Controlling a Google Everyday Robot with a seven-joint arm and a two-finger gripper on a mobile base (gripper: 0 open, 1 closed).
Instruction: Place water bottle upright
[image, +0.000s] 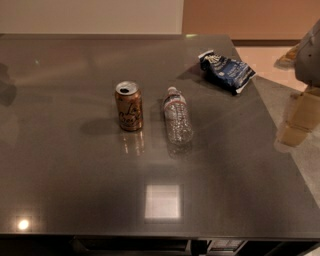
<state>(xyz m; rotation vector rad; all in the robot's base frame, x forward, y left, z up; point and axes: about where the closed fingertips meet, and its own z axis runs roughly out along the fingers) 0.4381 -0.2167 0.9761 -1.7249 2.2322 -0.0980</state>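
The water bottle (177, 117), clear and ribbed with a white cap and a thin dark-red band, lies on its side near the middle of the grey table (75, 190), just right of the orange-brown can. My gripper (296, 122) hangs at the right edge of the view, beyond the table's right edge. It is well apart from the bottle and holds nothing that I can see. Its grey wrist (310, 55) rises out of the frame above it.
An orange-brown soda can (129, 106) stands upright a short way left of the bottle. A crumpled blue and white chip bag (226, 71) lies at the table's far right corner. Light floor shows past the table's right edge (280, 150).
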